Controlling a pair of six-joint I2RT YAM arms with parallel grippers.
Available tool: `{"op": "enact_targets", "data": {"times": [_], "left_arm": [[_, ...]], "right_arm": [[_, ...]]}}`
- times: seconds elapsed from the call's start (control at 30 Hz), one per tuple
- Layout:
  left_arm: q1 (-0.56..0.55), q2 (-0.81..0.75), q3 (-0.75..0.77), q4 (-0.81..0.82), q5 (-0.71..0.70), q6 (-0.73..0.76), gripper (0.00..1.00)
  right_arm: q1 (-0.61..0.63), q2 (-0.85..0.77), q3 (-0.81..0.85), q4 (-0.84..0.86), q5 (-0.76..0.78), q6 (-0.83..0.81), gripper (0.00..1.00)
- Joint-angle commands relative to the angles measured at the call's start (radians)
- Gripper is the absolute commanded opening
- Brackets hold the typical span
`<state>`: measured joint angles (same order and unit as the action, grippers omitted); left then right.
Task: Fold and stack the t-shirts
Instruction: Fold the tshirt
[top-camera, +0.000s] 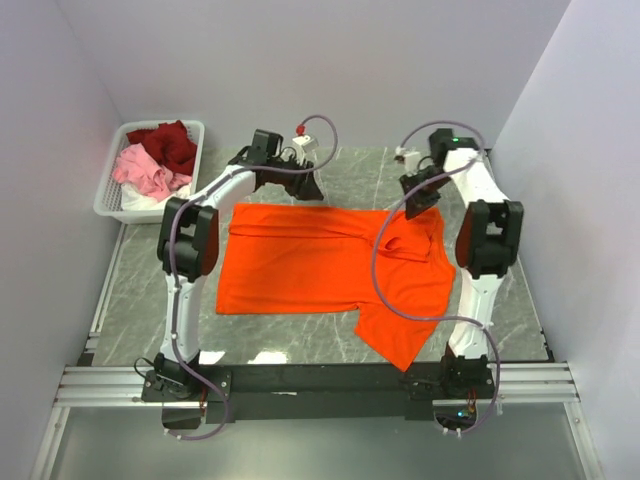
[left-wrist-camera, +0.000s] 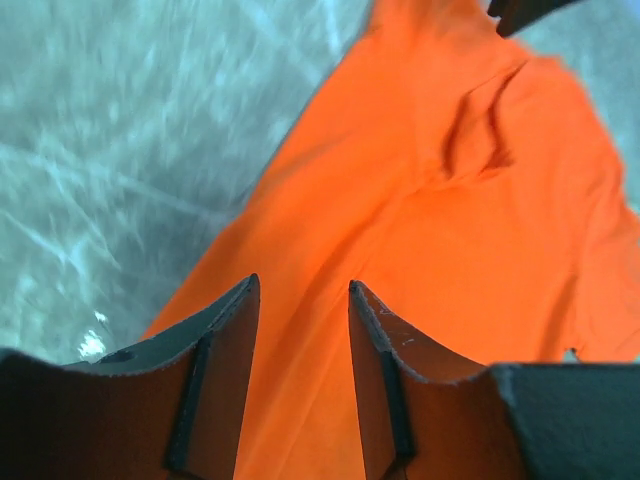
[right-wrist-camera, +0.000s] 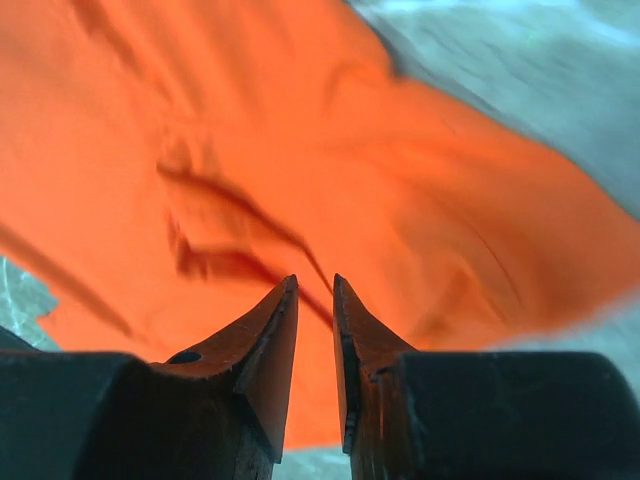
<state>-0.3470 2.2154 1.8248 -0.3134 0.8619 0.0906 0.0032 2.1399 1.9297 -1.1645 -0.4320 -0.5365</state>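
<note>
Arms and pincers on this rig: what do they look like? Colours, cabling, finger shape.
The left arm and right arm each have white links, black joint housings and a looping mauve cable. The left pincer and right pincer have dark, wedge-shaped fingers tapering to points.

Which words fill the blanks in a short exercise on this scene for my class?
The shirt spread on the table is ____.
The basket stands at the table's far ____ corner.
The cloth at the basket's far end is dark ____.
Missing: orange, left, red.
</note>
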Motion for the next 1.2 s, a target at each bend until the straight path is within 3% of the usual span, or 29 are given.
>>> {"op": "enact_targets", "data": {"times": [0.0,0.4,0.67,0.9,1.17], "left_arm": [[-0.029,0.075,0.07,-0.208,-0.083,0.051,0.47],[-0.05,0.133,0.085,-0.308,-0.158,0.047,0.46],[-0.07,0.029,-0.034,-0.329,-0.133,0.135,0.42],[-0.102,-0.077,-0.175,-0.268,-0.168,0.146,0.4],[-0.116,-0.171,-0.265,-0.133,-0.323,0.09,0.45]], "right_arm": [[0.049,0.066,0.011,0.048,0.047,0.05,0.28],[0.083,0.048,-0.126,0.031,0.095,0.02,0.25],[0.098,-0.009,-0.213,-0.012,0.058,-0.01,0.25],[0.1,-0.035,-0.253,-0.009,0.062,-0.008,0.24],[0.093,-0.064,-0.32,0.02,0.145,-0.013,0.24]]}}
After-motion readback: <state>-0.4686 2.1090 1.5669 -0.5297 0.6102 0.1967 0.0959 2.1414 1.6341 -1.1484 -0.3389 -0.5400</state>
